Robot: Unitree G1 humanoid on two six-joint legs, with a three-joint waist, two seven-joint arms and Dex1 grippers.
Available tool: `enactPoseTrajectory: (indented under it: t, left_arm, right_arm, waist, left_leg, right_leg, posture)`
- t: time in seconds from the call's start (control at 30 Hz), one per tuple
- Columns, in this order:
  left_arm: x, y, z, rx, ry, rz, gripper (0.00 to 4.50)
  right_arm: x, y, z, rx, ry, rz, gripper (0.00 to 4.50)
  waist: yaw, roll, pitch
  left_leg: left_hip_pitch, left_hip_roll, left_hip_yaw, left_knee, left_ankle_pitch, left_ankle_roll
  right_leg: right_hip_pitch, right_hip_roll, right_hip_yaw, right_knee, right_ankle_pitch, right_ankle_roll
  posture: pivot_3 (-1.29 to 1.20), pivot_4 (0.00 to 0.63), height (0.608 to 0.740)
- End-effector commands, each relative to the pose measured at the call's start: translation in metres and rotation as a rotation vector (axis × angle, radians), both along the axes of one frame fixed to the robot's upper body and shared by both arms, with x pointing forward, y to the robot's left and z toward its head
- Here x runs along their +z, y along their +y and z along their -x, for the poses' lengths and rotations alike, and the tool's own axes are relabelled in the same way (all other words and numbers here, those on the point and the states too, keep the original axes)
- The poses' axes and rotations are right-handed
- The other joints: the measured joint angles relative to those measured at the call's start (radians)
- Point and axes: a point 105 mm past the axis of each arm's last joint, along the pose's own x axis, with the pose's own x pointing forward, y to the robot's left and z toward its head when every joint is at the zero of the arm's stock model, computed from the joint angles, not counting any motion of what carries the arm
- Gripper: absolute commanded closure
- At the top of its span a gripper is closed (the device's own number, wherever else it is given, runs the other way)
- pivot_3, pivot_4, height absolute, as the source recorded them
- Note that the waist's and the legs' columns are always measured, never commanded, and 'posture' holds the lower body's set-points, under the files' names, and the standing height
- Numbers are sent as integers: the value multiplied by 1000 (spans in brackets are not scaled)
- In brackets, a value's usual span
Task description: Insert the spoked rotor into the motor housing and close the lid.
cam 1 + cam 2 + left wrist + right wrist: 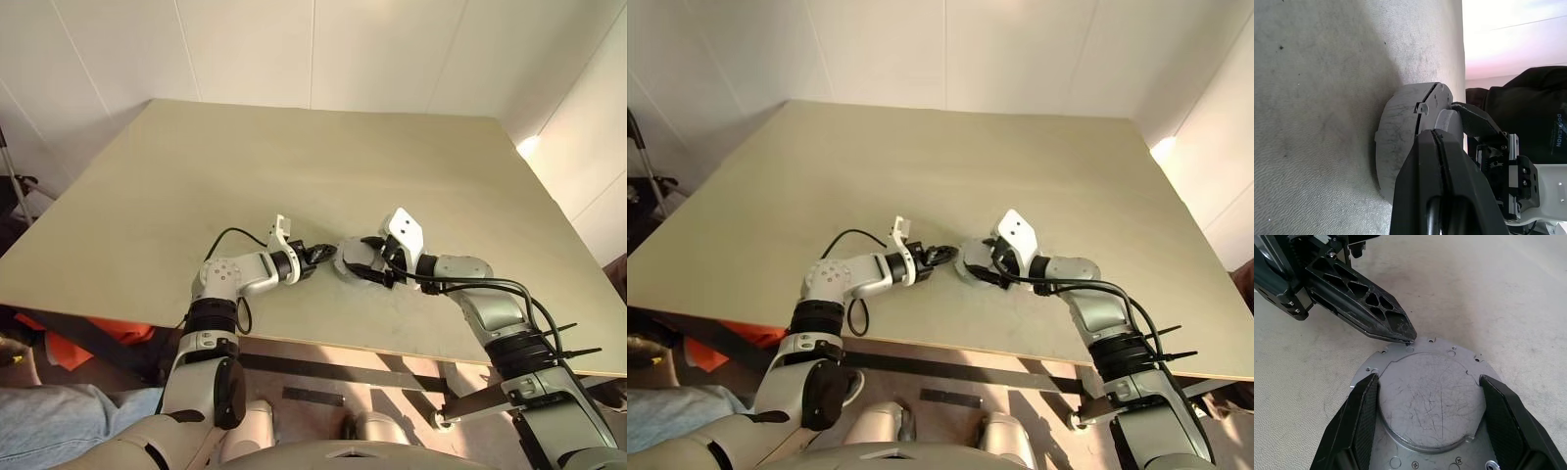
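Motor housing (1432, 404) low centre of right wrist view, flat on table (294, 166), straddled by spread right gripper (1435, 431); whether gripped, unclear.
Left gripper (1400, 333) pinched shut, empty, tip at housing rim; could shove assembly askew. Solid scratched plate on top; contents hidden.

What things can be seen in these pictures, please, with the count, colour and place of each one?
round silver-grey metal motor housing: one, silver-grey with a scratched flat face, on the table near its front edge
flat wooden table: one, beige, in front of the robot
orange object: one, orange, under the table's left side
person's leg: one, in blue denim, at lower left
left gripper: one, black, shut, its tip at the housing's rim
right gripper: one, black, fingers against both sides of the housing
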Motion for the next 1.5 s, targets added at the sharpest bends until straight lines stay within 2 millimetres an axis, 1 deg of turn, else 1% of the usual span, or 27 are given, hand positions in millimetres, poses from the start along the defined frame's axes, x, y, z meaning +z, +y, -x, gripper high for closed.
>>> enactPoseTrajectory:
  t: [0.03,0.07,0.1,0.17,0.2,0.3,0.4,0.5,0.6,0.67,0.8,0.9,1.1,1.23,1.4,1.5]
  left_arm:
    - [9,2,-2,6,-60,19,4459]
    - [14,2,-2,8,-82,44,4459]
    - [27,2,-3,13,-132,102,4459]
    - [63,8,1,7,-278,260,4459]
    - [74,11,5,1,-325,307,4459]
    - [88,20,9,0,-391,363,4459]
    - [93,26,11,4,-420,377,4459]
    - [92,32,11,12,-433,369,4459]
    - [87,36,10,20,-427,338,4459]
    - [84,38,10,29,-421,324,4459]
    - [76,41,11,30,-413,288,4459]
    - [69,42,13,24,-406,257,4459]
    - [64,43,13,32,-396,252,4459]
    - [62,42,13,31,-394,250,4459]
    - [61,42,13,29,-392,247,4459]
    - [59,42,14,28,-389,243,4459]
  right_arm:
    - [-37,-37,1,-140,112,149,1361]
    - [-36,-37,1,-139,111,148,1361]
    - [-35,-36,1,-135,109,138,1361]
    - [-27,-31,2,-113,101,94,1361]
    - [-24,-29,2,-105,99,77,1361]
    - [-19,-27,4,-95,94,59,1361]
    - [-19,-27,4,-89,93,63,1361]
    - [-15,-24,4,-81,86,46,1361]
    - [-6,-21,4,-71,69,21,1361]
    - [0,-20,4,-67,61,5,1361]
    - [5,-19,6,-51,54,-4,1361]
    - [6,-19,7,-48,54,-9,1361]
    - [11,-18,10,-32,44,-40,1361]
    - [14,-18,9,-36,31,-57,1361]
    - [11,-21,10,-39,27,-37,1361]
    - [16,-23,10,-34,14,-50,1361]
  waist:
    - [-1,0,0]
    - [-1,0,0]
    - [-1,0,0]
    - [-1,0,1]
    - [0,-1,2]
    - [3,0,2]
    - [3,0,2]
    - [3,0,2]
    - [3,0,2]
    - [3,0,2]
    - [5,0,2]
    - [7,0,2]
    - [20,0,2]
    - [23,0,2]
    - [23,0,2]
    - [24,0,2]
  left_leg:
    - [0,0,0,1,0,0]
    - [0,0,0,1,0,0]
    - [-1,0,0,1,0,0]
    - [-2,0,0,2,0,0]
    - [-2,0,0,2,0,0]
    - [-3,1,0,3,0,0]
    - [-2,1,1,3,0,0]
    - [-2,1,1,7,1,1]
    - [-2,4,1,11,2,2]
    - [-2,6,1,11,2,2]
    - [-3,6,1,15,2,3]
    - [-4,7,0,13,2,3]
    - [-4,7,0,16,2,3]
    - [-4,7,0,16,2,3]
    - [-4,7,0,16,2,3]
    - [-4,7,0,17,2,3]
  right_leg:
    - [0,0,0,0,0,0]
    - [0,0,0,0,0,0]
    - [0,0,0,0,0,0]
    - [-1,0,0,0,0,-1]
    - [-2,0,0,0,1,-2]
    - [-2,0,0,2,4,-6]
    - [-1,0,1,4,7,-10]
    - [-3,0,1,12,9,-14]
    - [-3,1,1,21,10,-15]
    - [-4,3,1,22,14,-22]
    - [-8,3,3,34,15,-25]
    - [-10,5,3,35,15,-26]
    - [-9,4,3,35,15,-26]
    - [-9,4,3,35,15,-25]
    - [-9,4,3,35,15,-26]
    - [-9,4,3,36,15,-26]
  posture:
    - [0,0,740]
    - [0,0,740]
    - [0,0,740]
    - [0,0,740]
    - [0,0,740]
    - [0,0,740]
    - [0,0,740]
    - [0,0,740]
    - [0,0,740]
    - [0,0,740]
    - [0,0,740]
    - [0,0,740]
    - [0,0,740]
    - [0,0,740]
    - [0,0,740]
    - [0,0,740]
